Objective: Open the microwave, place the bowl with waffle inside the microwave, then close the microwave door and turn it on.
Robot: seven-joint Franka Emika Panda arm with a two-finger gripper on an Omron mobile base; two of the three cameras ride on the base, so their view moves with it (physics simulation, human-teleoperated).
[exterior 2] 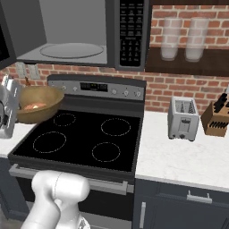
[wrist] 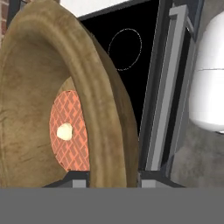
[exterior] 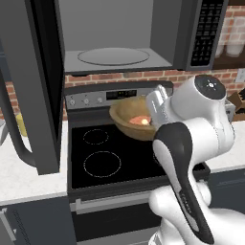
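Above the stove (exterior: 115, 158), the microwave (exterior: 115, 33) sits with its microwave door (exterior: 36, 86) swung wide; below its cavity, off the stove, the bowl (exterior: 131, 117) hangs, rim pinched by the closed gripper (wrist: 111, 177), waffle (wrist: 70, 131) inside.

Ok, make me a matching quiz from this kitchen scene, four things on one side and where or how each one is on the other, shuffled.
1. bowl
2. waffle
3. microwave door
4. toaster

a. swung open
b. on the white counter right of the stove
c. gripped at the rim, held above the stove
d. lying inside the bowl

Pairs: 1-c, 2-d, 3-a, 4-b
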